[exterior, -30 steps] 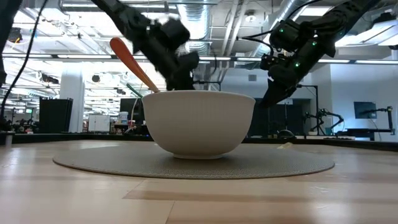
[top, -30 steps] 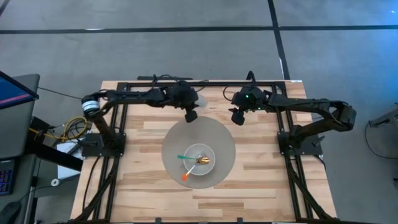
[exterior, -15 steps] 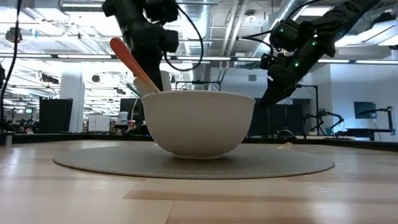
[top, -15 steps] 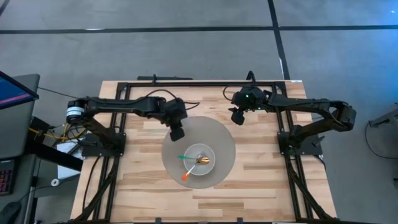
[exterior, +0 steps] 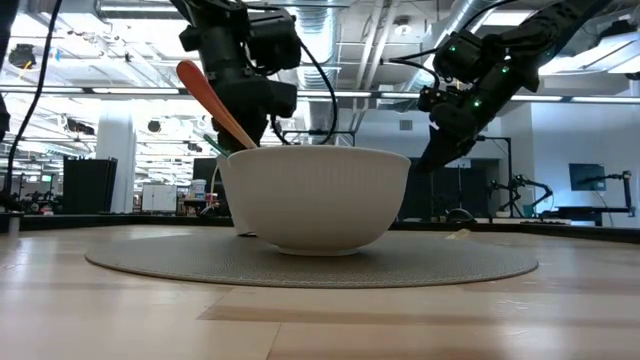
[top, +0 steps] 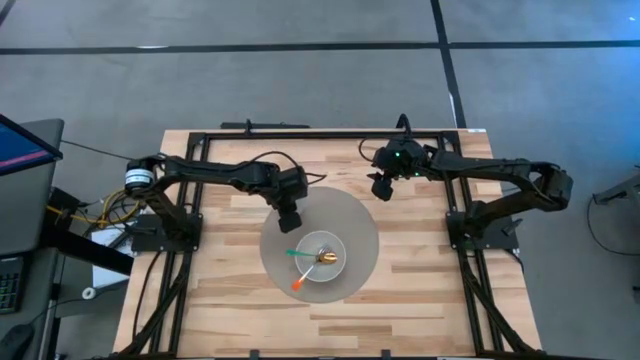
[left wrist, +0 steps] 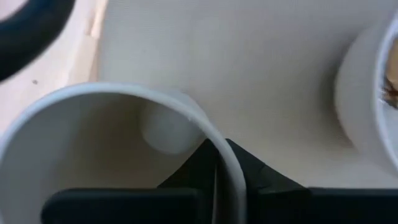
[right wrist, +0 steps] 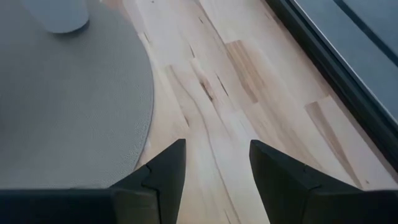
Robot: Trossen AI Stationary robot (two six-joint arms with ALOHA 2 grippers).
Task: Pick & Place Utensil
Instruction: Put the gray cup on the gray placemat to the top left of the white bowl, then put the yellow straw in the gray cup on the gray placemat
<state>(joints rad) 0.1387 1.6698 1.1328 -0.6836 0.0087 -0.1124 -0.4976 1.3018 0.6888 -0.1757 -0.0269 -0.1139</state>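
Left gripper [top: 290,220] is clamped on a white cup's [left wrist: 118,149] rim at the mat's [top: 350,215] 10 o'clock; right gripper [right wrist: 214,165] hangs open.

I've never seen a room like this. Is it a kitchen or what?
Probably a robot lab or workshop, not a kitchen. Two dark arms hang over a wooden table, a white bowl sits on a round mat, and exposed ceiling pipes run overhead.

One camera looks straight down on the whole pale wooden worktop [top: 420,290]; another sits level at its surface, close to the round white ceramic bowl [exterior: 318,196], which both share mid-frame.
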